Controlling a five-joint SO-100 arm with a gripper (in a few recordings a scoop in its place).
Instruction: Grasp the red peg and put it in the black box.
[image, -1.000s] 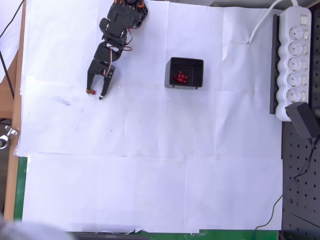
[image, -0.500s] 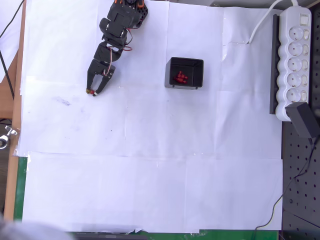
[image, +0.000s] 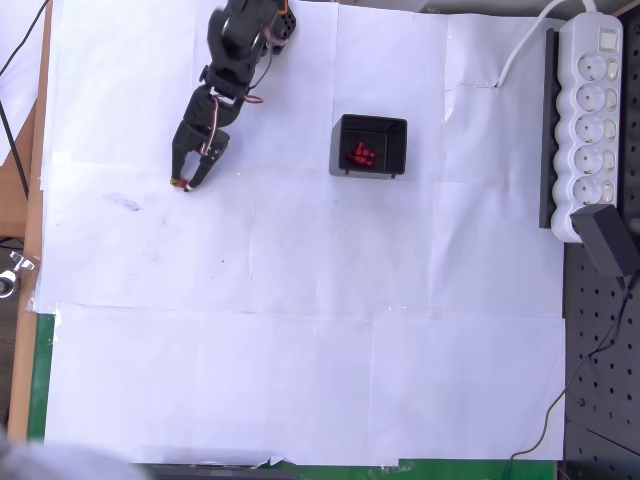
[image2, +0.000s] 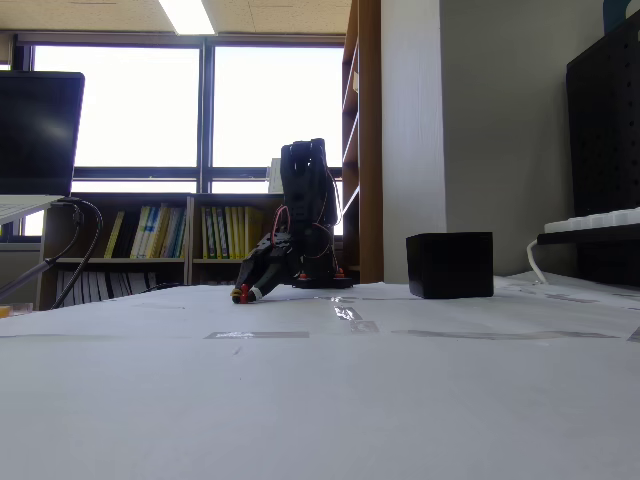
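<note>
End effector (image: 186, 184) clenched on the peg (image: 176, 183) at the paper-covered desk (image: 300, 380), peg mostly hidden between the fingers from overhead, a red speck in the fixed view (image2: 238, 294), box (image: 369, 146) well apart, red bits inside

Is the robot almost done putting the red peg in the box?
Not yet. The gripper has shut on the peg low on the paper, left of the box in the overhead view. Red pegs already lie in the box. Lifting, carrying across and dropping it in remain.
</note>
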